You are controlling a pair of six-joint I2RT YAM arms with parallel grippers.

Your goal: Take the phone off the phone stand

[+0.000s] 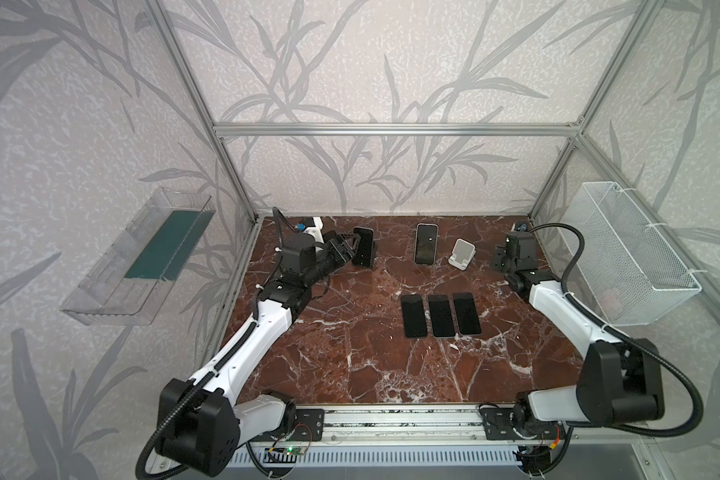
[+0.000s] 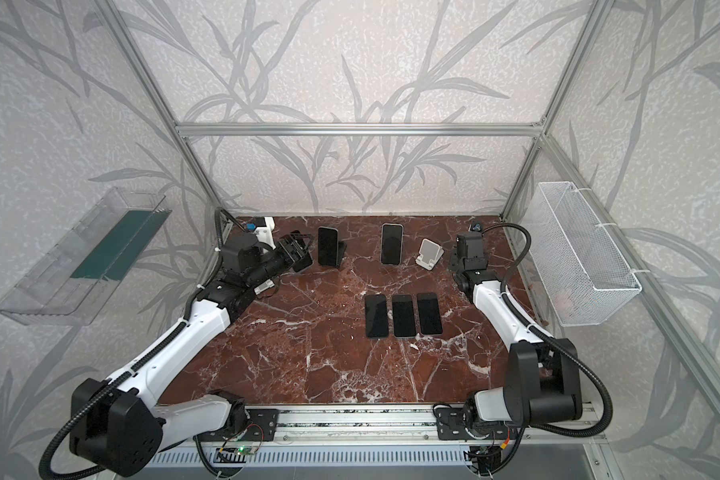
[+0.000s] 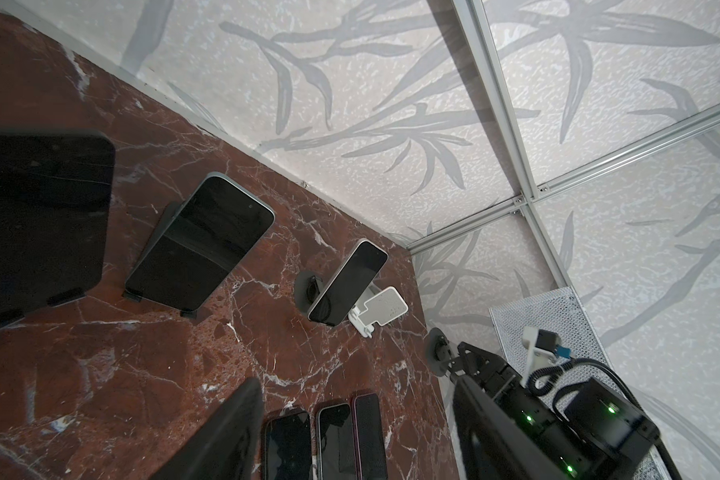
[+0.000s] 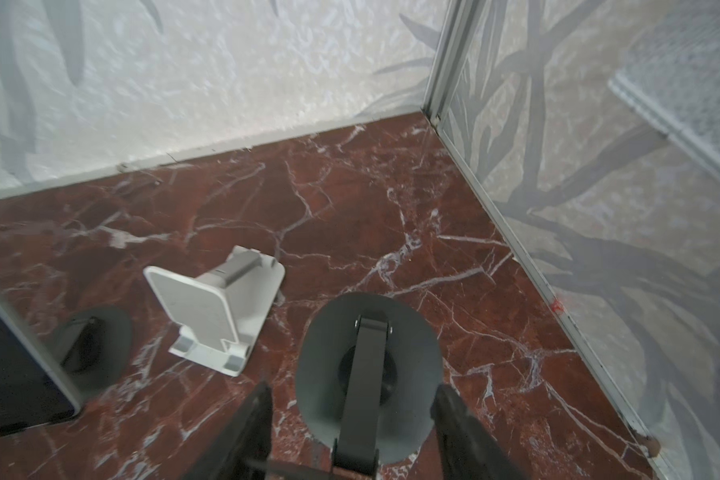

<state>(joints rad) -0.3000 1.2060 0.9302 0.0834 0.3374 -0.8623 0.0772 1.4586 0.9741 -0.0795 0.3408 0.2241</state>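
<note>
In both top views your two containers hang on the side walls. The clear bin [image 1: 140,259] on the left holds only a dark green sheet [image 1: 165,245]. The wire basket [image 1: 636,255] on the right has a faint pale shape at its near end that you cannot identify.

On the surface [image 1: 350,353], three flat phones [image 1: 440,315] lie side by side in the middle. At the back, the second phone [image 1: 362,248] leans on a black stand [image 2: 342,250]. The third phone [image 1: 425,244] stands further right, beside an empty white stand [image 1: 462,254].

Your left arm stretches to the back left corner. The left end effector [image 1: 347,248] sits just beside the second phone and covers what lies under it. Your right arm reaches to the back right, with the right end effector [image 1: 500,259] tipped downward.

In the left wrist view the far-left phone [image 3: 38,220] looms close and is cut off by the frame. It is seated on the lips of its stand [image 3: 64,297]. One blurred finger [image 3: 225,436] shows. The other is hard to separate from the right arm behind it. The jaws are apart with nothing held between them.

In the right wrist view the fingers [image 4: 250,432] stand apart on either side of an empty round-base stand [image 4: 321,332]. Marble shows between one finger and the base, so nothing is clamped. The third phone appears only as a cut-off edge.
</note>
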